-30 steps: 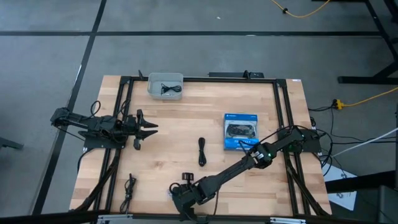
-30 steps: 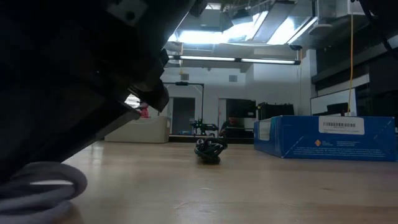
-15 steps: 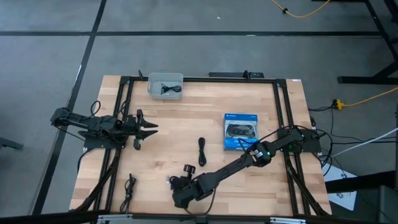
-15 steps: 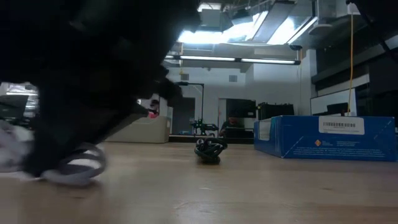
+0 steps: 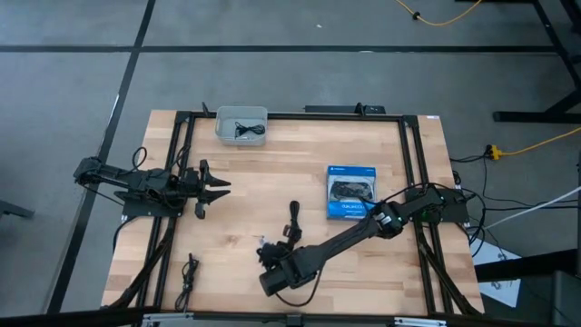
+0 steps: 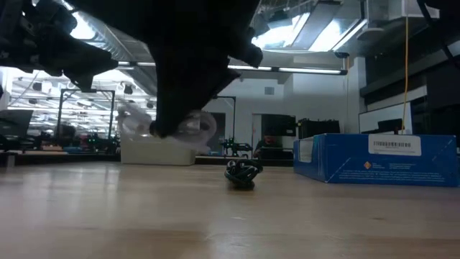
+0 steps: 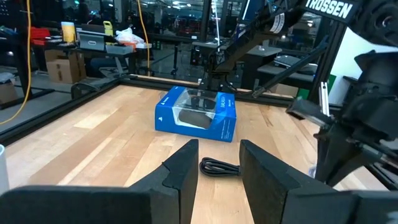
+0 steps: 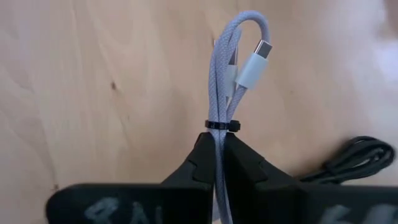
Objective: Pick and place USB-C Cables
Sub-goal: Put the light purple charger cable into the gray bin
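My right gripper (image 5: 267, 249) hovers over the table's near middle, shut on a silvery-grey USB-C cable bundle (image 8: 227, 68), which the low view shows as a pale loop (image 6: 169, 126) above the table. A black cable bundle (image 5: 293, 221) lies flat on the table just beyond it and also shows in the low view (image 6: 242, 174). Another black bundle (image 5: 189, 271) lies near the near-left corner. A third lies in the grey tray (image 5: 241, 124). My left gripper (image 5: 222, 188) waits open over the table's left side. My right gripper pinches the grey bundle between its two fingers just behind the black tie band (image 8: 222, 125). The fingers come from above, pointing down, and lie along the bundle. The looped end with a connector (image 8: 254, 62) sticks out past the fingertips. The bundle is lifted clear of the table.
The flat blue box (image 5: 350, 192) lies right of centre beside the right arm's forearm. The tray sits at the far edge, left of the middle. Bare wood lies between my left gripper and the black bundle in the middle. A yellow cord (image 5: 536, 141) runs on the floor.
My right gripper has risen from the table near the near edge and moved a little toward the far edge, toward the middle black bundle. The grey bundle, which lay on the wood, is now lifted clear.
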Controlling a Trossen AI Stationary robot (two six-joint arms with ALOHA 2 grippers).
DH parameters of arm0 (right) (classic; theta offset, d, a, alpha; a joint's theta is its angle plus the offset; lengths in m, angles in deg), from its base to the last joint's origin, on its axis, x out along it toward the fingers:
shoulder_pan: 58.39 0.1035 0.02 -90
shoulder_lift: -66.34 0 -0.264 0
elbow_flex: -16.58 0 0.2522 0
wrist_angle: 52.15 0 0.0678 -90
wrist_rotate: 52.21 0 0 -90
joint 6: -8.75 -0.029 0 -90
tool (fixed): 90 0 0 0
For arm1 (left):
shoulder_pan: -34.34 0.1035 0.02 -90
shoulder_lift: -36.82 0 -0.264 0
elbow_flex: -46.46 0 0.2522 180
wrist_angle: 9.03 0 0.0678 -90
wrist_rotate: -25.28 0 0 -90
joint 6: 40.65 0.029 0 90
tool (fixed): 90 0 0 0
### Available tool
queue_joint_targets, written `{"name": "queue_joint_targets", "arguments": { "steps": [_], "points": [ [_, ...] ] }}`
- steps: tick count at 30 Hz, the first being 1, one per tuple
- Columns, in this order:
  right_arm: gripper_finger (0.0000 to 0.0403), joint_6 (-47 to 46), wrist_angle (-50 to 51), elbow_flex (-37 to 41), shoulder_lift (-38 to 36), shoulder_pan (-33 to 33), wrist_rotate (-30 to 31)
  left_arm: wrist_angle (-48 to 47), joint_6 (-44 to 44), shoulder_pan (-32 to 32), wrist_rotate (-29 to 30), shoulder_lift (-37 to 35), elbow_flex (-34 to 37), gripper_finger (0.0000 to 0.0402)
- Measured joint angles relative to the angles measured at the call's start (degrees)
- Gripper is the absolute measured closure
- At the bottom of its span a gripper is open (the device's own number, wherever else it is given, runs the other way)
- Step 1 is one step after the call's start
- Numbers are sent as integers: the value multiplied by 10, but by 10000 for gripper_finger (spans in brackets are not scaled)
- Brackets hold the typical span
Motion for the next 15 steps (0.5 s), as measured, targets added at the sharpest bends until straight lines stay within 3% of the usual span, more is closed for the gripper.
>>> {"name": "queue_joint_targets", "arguments": {
  "steps": [11, 15],
  "points": [
    [386, 1, 9, -1, -2, -12, 63, 0, 0, 0, 0, 0, 0, 292],
    [386, 1, 8, -1, -2, -13, 55, 0, 0, 0, 0, 0, 0, 292]
  ]
}}
